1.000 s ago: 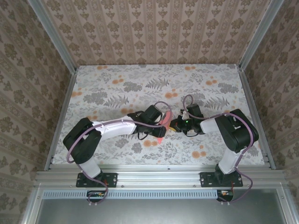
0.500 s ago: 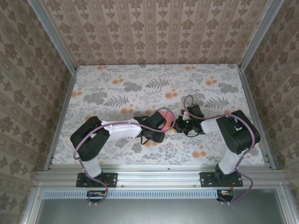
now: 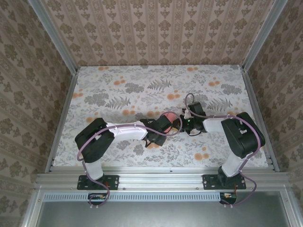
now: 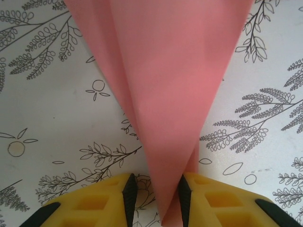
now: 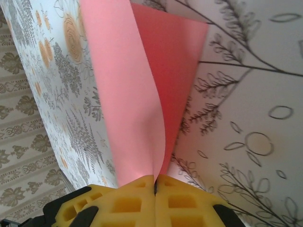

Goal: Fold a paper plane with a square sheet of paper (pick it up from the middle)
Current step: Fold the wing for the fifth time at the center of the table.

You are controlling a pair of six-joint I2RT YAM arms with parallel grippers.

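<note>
The left gripper (image 4: 156, 193) stands with its two yellow fingers (image 4: 94, 203) apart. The narrow tip of the single coral-pink sheet of paper (image 4: 170, 71) runs between them, close against the right-hand finger and clear of the left-hand one. Ahead of the fingers the paper widens over the leaf-printed table (image 4: 52, 118). The right gripper (image 5: 155, 183) has its two fingers pressed together, clamped on the paper, whose two layers arch away ahead of it.
</note>
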